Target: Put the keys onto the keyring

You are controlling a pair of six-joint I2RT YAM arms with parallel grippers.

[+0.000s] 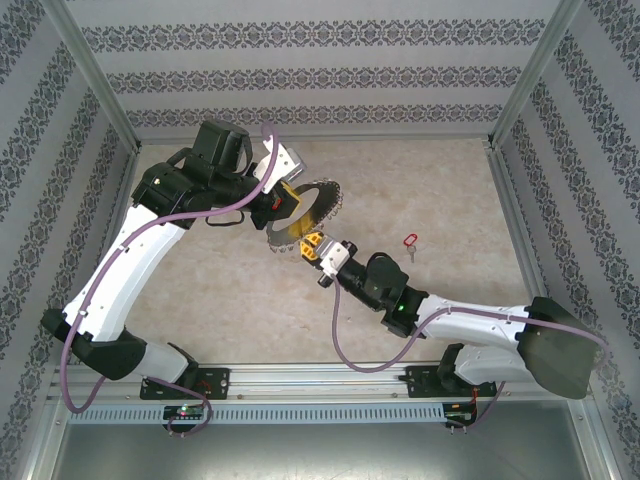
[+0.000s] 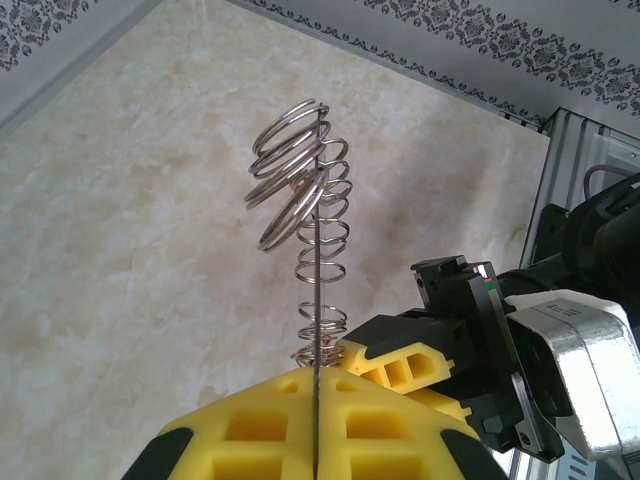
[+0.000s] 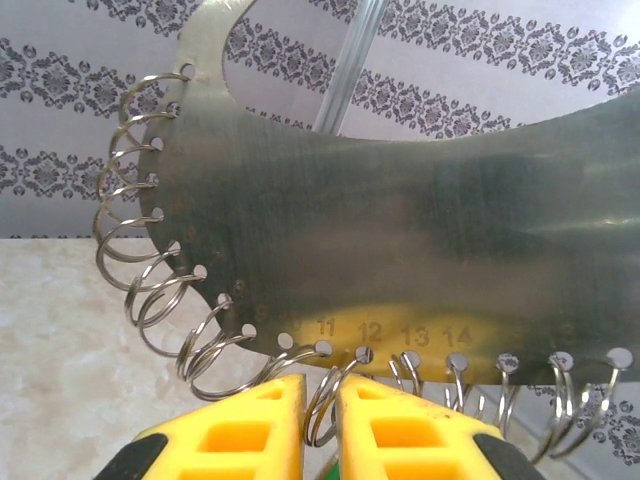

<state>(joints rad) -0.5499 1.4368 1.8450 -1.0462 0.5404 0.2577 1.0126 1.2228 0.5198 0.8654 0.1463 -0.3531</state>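
Yellow fingers of the left gripper (image 2: 314,390) are clamped shut on the keyring (image 2: 316,250), which from that wrist is seen edge-on, a thin line rising out of the pads. Held upright and off the table like that, the flat grey plate offers its rim of split rings (image 3: 150,290) to the other arm. That looks to be the whole reason for the hold: one arm is the vice, the other does the threading.

The right gripper (image 3: 320,390) comes in under the numbered edge, its fingertips almost together with a narrow slit between them. One ring, hanging from about the hole marked twelve, drops into that slit. Deep in the gap shows a sliver of green (image 3: 330,467), which I take for the green key's head. Whether the jaws are pinching it, or the ring, I cannot tell.

Further out, the red key (image 1: 408,240) lies by itself on the table (image 1: 450,180), near the right arm's wrist and well apart from the keyring, not yet threaded.

What crowds the job is the neighbouring rings. They sit close on both sides of the chosen one and overlap, so a key tip could snag the wrong loop. The two grippers are well apart, which leaves room to twist.
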